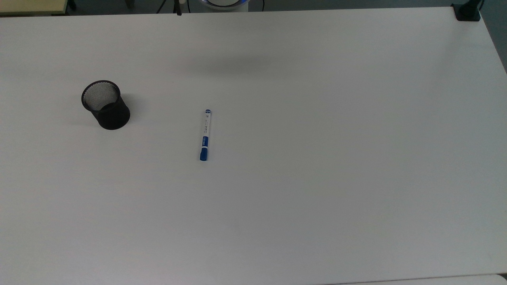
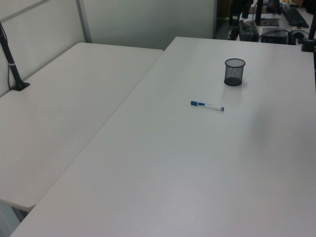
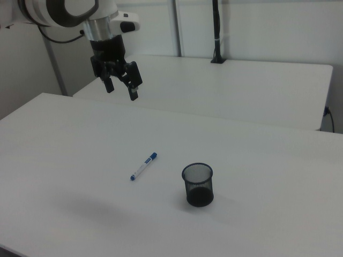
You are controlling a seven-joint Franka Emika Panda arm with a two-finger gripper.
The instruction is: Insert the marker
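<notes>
Marker (image 1: 205,135): slim, white-bodied, with a blue cap, a blue label band and a blue end; laid flat on the white table (image 1: 317,158), untouched; in the top view its length runs near-to-far, the blue cap at the nearer end; in the left view (image 2: 207,105) it is seen lying across, cap to the left view's left; in the right view (image 3: 143,166) it lies on a diagonal, cap at the farther, right-hand end.

Black mesh cup (image 1: 105,105): set upright on the same table, mouth open, nothing seen inside; placed well apart from the marker, to the top view's left and slightly farther back; in the right view (image 3: 198,184) it is found to the marker's right and a little nearer; in the left view (image 2: 234,72) it stands beyond the marker, to the right.

Gripper (image 3: 121,91): seen in the right view, hung high above the table's near left part, well clear of marker and cup; the two fingers are spread wide apart, pointed downward; nothing is held between them.

Second white table (image 2: 64,108): placed alongside, in the left view's left half.
</notes>
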